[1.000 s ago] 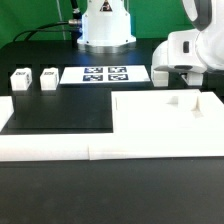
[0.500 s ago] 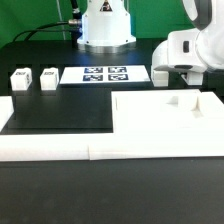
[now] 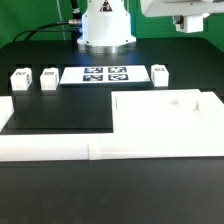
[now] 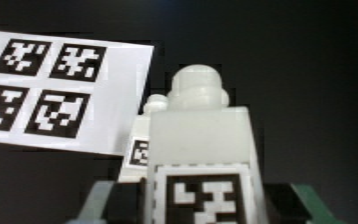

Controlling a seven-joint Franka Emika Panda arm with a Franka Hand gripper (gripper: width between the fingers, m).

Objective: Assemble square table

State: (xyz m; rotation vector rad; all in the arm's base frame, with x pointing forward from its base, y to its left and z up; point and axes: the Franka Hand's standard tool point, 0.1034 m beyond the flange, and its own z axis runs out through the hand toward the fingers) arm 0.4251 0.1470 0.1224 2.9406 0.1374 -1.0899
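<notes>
In the exterior view my gripper [image 3: 185, 22] hangs high at the back right, above the table. In the wrist view the gripper [image 4: 204, 203] is shut on a white tagged leg [image 4: 202, 135], whose screw tip points away from the camera. The white square tabletop [image 3: 165, 118] lies flat at the exterior view's right, against the low border wall. Another leg [image 3: 160, 72] lies flat just right of the marker board and shows behind the held one in the wrist view [image 4: 146, 150]. Two more legs [image 3: 20, 79] [image 3: 49, 78] lie flat at the left.
The marker board [image 3: 95, 74] lies at the back middle and also shows in the wrist view [image 4: 51, 85]. A low white border wall [image 3: 60, 150] runs along the front. The robot base [image 3: 106, 25] stands behind the board.
The gripper has risen from the table at the right to high above it, carrying a leg. The leg beside the marker board still shows.
</notes>
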